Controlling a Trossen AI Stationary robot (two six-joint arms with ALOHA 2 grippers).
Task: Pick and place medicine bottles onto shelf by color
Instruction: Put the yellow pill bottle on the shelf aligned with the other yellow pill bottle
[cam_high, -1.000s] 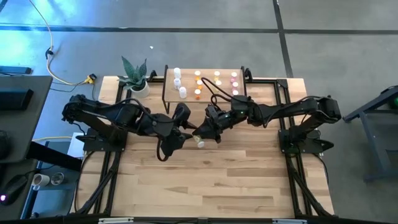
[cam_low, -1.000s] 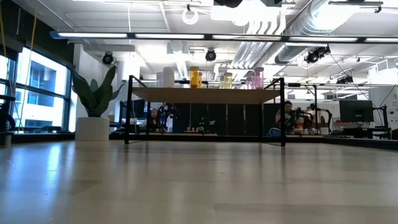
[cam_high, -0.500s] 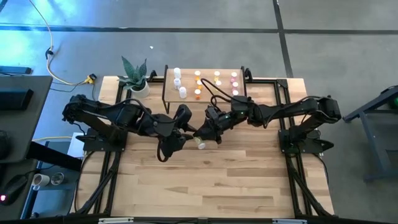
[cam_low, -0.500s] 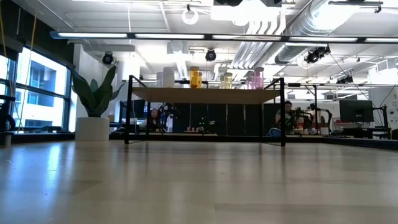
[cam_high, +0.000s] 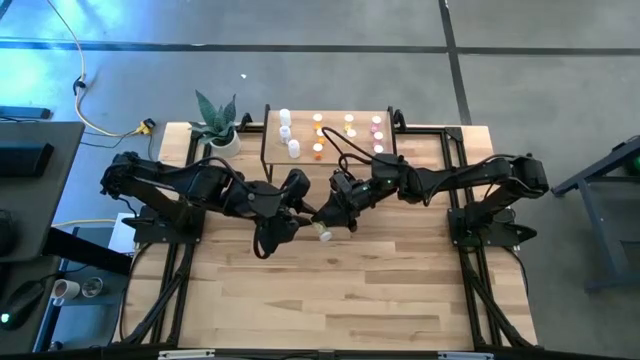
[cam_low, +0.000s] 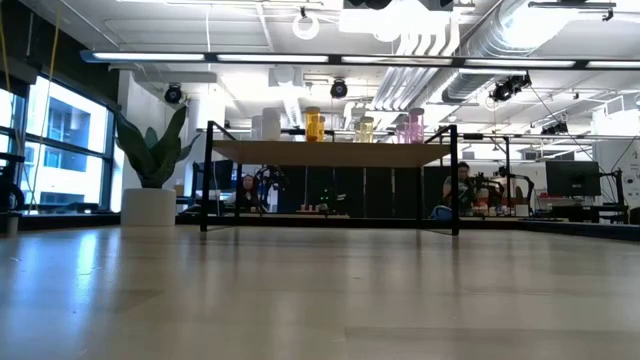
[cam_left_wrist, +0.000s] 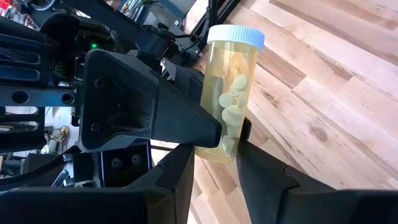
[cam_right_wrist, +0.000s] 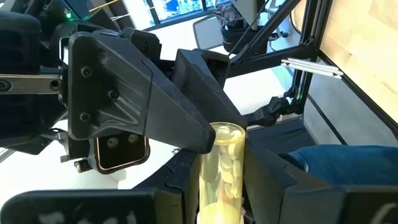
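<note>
A yellow see-through medicine bottle (cam_left_wrist: 229, 93) with a white cap and pills inside hangs above the middle of the table, where both arms meet. In the high view its cap (cam_high: 322, 233) shows between them. My left gripper (cam_high: 308, 213) is still part open around the bottle from the table's left, and my right gripper (cam_high: 329, 218) is shut on it from the right. The shelf (cam_high: 272, 150) stands at the far edge. On it are white (cam_high: 286, 126), orange (cam_high: 318, 136) and pink (cam_high: 377, 129) bottles. They also show on the shelf (cam_low: 330, 153) in the low view. My left gripper has the bottle's base end (cam_left_wrist: 216, 147) between its two part-open fingers, coming from the table's left and slanting down. The bottle reaches away from the fingers, with the cap (cam_left_wrist: 236, 36) at the far end, clear of the table. My right gripper pinches the bottle's body (cam_right_wrist: 219, 177) between its two fingers, coming level from the table's right. In the left wrist view one of its fingers (cam_left_wrist: 161, 112) lies against the bottle's side just above my left fingers. The bottle's clear base (cam_right_wrist: 227, 130) points away from it, toward the left gripper.
A potted plant (cam_high: 218, 125) stands at the far left corner beside the shelf. The wide striped tabletop (cam_high: 340, 290) lies bare toward the near edge. Black frame rails (cam_high: 470, 180) run along the table's sides.
My left hand has turned a little at the bottle. Both arms keep their place, and the bottle stays lifted between them.
</note>
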